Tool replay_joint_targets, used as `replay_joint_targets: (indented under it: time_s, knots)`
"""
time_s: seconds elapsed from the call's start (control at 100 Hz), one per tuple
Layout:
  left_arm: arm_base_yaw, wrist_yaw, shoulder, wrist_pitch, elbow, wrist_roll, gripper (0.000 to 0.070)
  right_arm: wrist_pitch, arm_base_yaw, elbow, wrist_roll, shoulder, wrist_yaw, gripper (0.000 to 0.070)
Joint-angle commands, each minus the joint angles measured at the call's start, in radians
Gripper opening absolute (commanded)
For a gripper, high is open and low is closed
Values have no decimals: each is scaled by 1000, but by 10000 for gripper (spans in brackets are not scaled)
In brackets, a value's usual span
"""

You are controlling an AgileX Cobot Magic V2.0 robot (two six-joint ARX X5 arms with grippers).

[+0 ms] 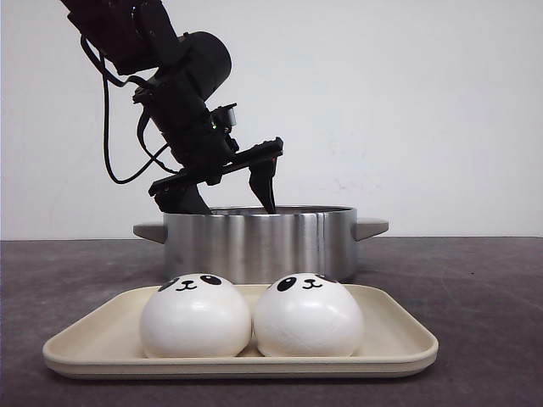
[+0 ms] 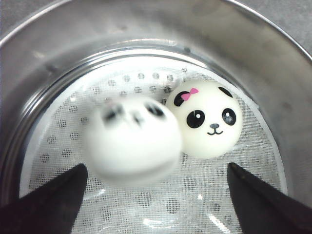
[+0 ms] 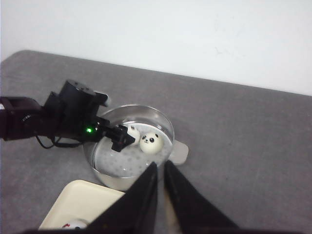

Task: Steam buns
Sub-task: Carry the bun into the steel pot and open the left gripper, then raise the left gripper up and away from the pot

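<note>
Two panda-faced white buns (image 1: 195, 318) (image 1: 308, 315) sit side by side on the cream tray (image 1: 399, 339). Behind them stands the steel pot (image 1: 254, 242). My left gripper (image 1: 231, 200) hangs open over the pot's mouth, fingertips at the rim. Its wrist view looks down on the white perforated steamer liner (image 2: 161, 204) and two more buns: a blurred one (image 2: 131, 141) between the open fingers (image 2: 48, 204), and a sharp one with a pink bow (image 2: 209, 119) beside it. My right gripper (image 3: 161, 168) is high above the table, nearly shut.
The pot has side handles (image 1: 372, 227) and stands on a dark grey table (image 1: 475, 288) before a white wall. From above, the tray (image 3: 83, 204) lies close to the pot (image 3: 165, 127), with the left arm (image 3: 53, 117) reaching in from one side.
</note>
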Motion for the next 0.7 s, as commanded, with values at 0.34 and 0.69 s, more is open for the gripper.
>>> replay_joint_targets:
  time_s: [0.34,0.69]
  knots:
    - [-3,0,-95,-163,176,0,559,-10,13,19,21,25,30,15]
    - [-4,-19,-449,-217,176,0,556,-14,13,19,23,120,22,15]
